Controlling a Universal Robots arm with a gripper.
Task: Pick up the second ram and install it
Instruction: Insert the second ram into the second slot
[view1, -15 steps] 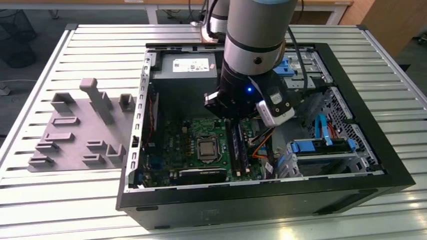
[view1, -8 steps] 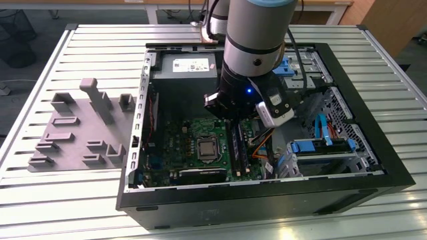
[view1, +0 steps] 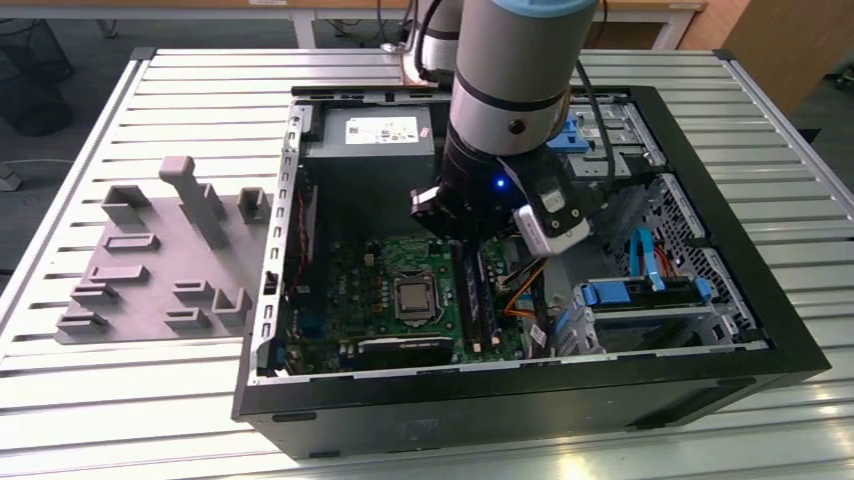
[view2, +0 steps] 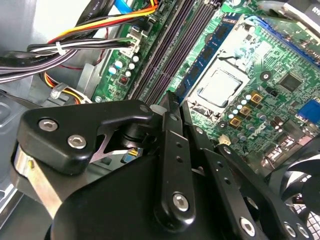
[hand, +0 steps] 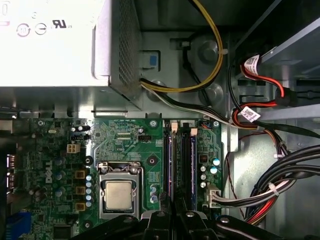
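The second ram is a thin blue-green stick standing on edge in the memory slot nearest the CPU socket. In the second wrist view the second ram runs toward my fingertips. My gripper is down inside the open computer case, with its jaws drawn close on the stick's near end. Only a card-thin gap shows between the jaws of my gripper. In the exterior view my gripper hangs over the second ram. Another stick sits two slots over.
The silver power supply lies beyond the slots. Bundled cables run close beside them. A blue drive cage fills the case on the exterior view's right. A grey parts fixture lies outside the case on the exterior view's left.
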